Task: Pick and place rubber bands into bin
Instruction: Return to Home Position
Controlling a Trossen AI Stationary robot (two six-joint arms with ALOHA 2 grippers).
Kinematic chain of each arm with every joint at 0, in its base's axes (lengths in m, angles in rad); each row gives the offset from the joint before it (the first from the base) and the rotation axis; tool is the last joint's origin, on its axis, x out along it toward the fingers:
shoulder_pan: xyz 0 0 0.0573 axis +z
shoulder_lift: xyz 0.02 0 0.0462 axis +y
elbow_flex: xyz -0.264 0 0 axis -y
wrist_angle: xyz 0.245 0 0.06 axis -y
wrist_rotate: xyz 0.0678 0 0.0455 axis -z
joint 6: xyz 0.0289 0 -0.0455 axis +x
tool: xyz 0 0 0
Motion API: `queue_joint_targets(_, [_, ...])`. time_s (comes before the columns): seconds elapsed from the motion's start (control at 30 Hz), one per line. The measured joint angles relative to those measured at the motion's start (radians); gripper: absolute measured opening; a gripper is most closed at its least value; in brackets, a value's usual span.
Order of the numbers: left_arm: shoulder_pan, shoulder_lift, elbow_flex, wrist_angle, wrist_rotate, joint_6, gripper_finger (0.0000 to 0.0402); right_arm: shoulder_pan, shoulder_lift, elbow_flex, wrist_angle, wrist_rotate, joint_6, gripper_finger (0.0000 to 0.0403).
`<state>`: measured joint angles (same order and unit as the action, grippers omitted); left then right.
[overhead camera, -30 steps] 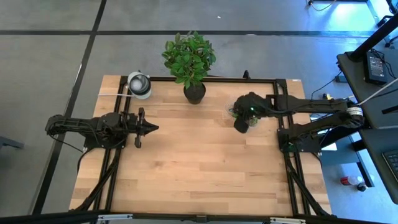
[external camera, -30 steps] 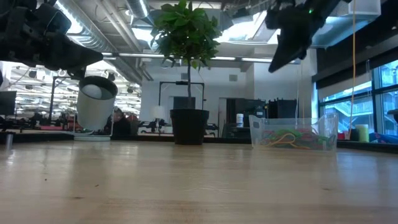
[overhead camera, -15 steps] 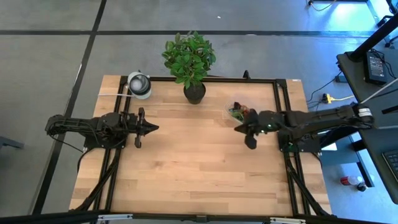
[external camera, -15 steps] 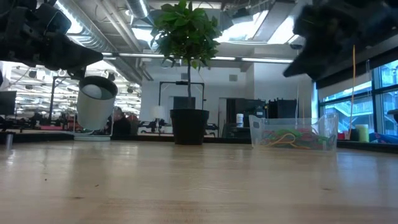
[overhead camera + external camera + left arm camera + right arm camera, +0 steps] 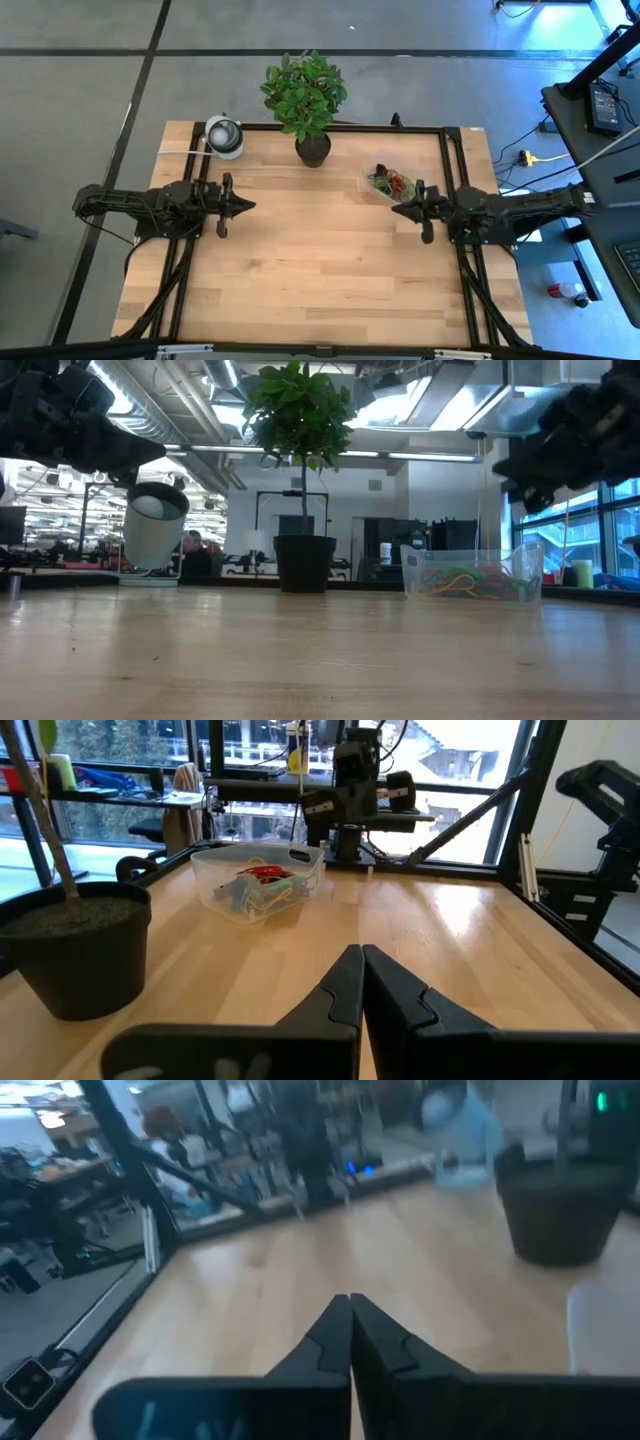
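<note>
The bin [image 5: 387, 184], a small clear plastic container, stands on the table at the far right, beside the plant pot; in the low view the bin [image 5: 472, 574] shows its clear wall. Rubber bands [image 5: 392, 183] in red, green and yellow lie in a heap inside it, also seen as rubber bands [image 5: 262, 885] in the left wrist view. My right gripper [image 5: 397, 210] is shut and empty, pointing level toward the table's left, just nearer than the bin. My left gripper [image 5: 250, 206] is shut and empty, held level above the table's left side.
A black plant pot [image 5: 313, 149] with a leafy plant stands at the far middle. A round white-and-grey object [image 5: 224, 135] sits at the far left corner. Bare wooden tabletop [image 5: 320, 260] spreads between the two arms and toward the near edge.
My right gripper has pulled back from above the bin toward the table's right edge and sunk lower, tipping from pointing down to pointing level. The bin and its rubber bands, covered by the gripper before, now show uncovered in the high view.
</note>
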<state>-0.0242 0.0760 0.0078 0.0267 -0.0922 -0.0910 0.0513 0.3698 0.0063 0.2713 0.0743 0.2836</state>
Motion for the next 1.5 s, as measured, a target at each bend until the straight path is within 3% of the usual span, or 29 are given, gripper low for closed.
queue_joint_targets(0.33, [0.000,0.001,0.000,0.000,0.000,0.000,0.0001,0.000,-0.291,0.003,-0.043,-0.029,-0.221,0.0000])
queue_joint_targets(0.43, [0.000,0.001,0.000,0.000,0.000,0.000,0.0001,0.000,-0.371,0.004,-0.106,-0.082,-0.237,0.0000])
queue_joint_targets(0.57, [0.000,0.001,0.000,0.000,0.000,0.000,0.0001,-0.001,-0.366,0.001,-0.192,-0.200,-0.201,0.0000])
queue_joint_targets(0.67, [0.000,0.001,0.000,0.000,0.002,0.000,0.0001,-0.002,-0.364,0.001,-0.230,-0.220,-0.191,0.0000])
queue_joint_targets(1.07, [0.000,0.002,0.000,-0.001,0.005,0.000,0.0001,-0.002,-0.351,0.001,-0.228,-0.225,-0.209,0.0030])
queue_joint_targets(1.5, [0.000,0.002,0.000,-0.001,0.005,0.000,0.0001,-0.002,-0.351,0.001,-0.227,-0.223,-0.211,0.0027])
